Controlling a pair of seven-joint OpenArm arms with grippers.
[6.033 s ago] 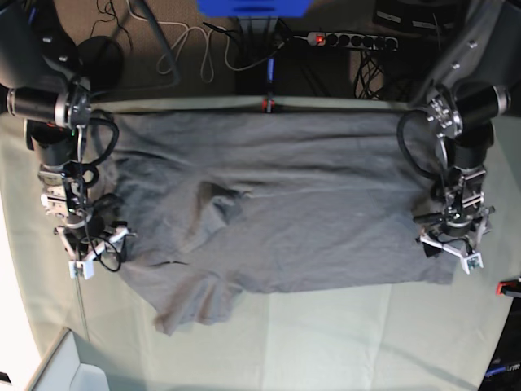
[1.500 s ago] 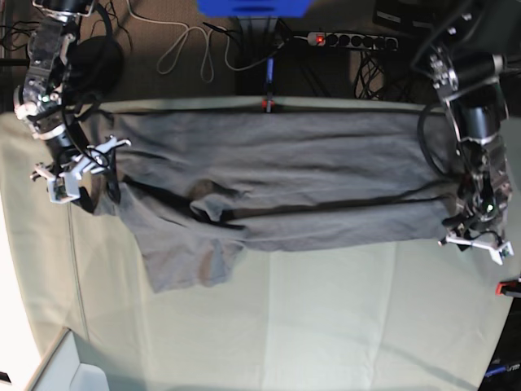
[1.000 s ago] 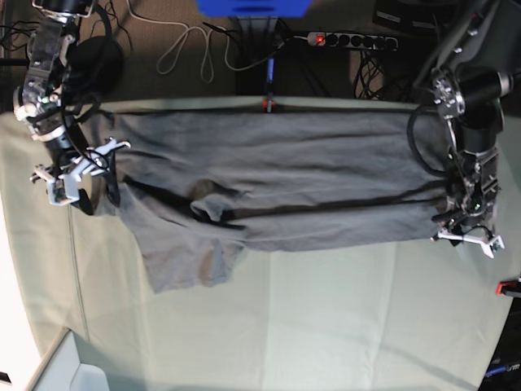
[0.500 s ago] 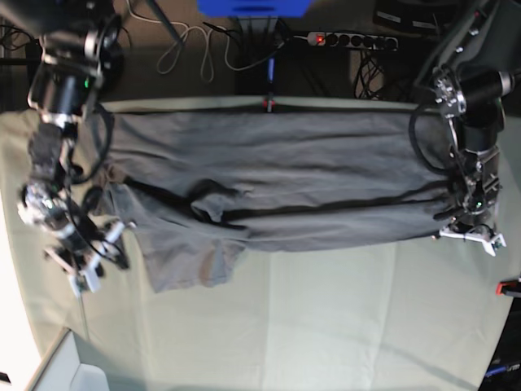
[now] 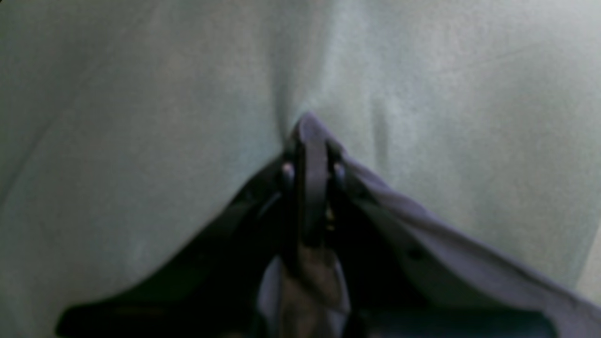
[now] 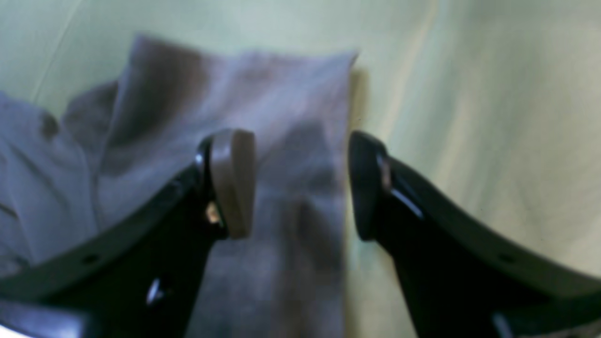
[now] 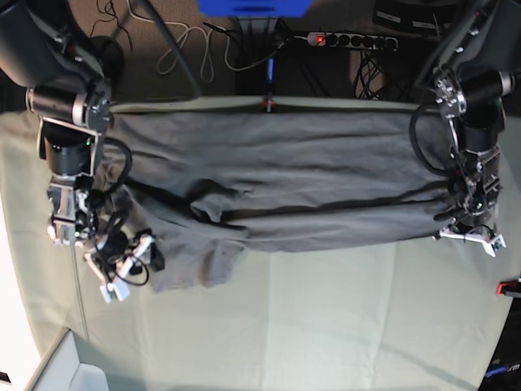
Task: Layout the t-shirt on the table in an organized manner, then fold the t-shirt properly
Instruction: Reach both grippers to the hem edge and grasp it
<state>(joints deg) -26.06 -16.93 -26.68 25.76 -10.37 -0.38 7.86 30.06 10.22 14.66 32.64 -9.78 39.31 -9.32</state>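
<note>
The t-shirt (image 7: 285,191) lies across the upper half of the table (image 7: 326,326), folded lengthwise, one sleeve hanging toward lower left. At right edge of the base view, the left gripper (image 7: 470,236) is clamped tight on the shirt's corner. At lower left, the right gripper (image 7: 122,273) stands parted, jaws straddling the sleeve edge, gripping nothing.

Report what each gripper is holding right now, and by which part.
The left gripper is shut on the t-shirt, pinching its hem corner. The right gripper is open over a sleeve, holding nothing.
</note>
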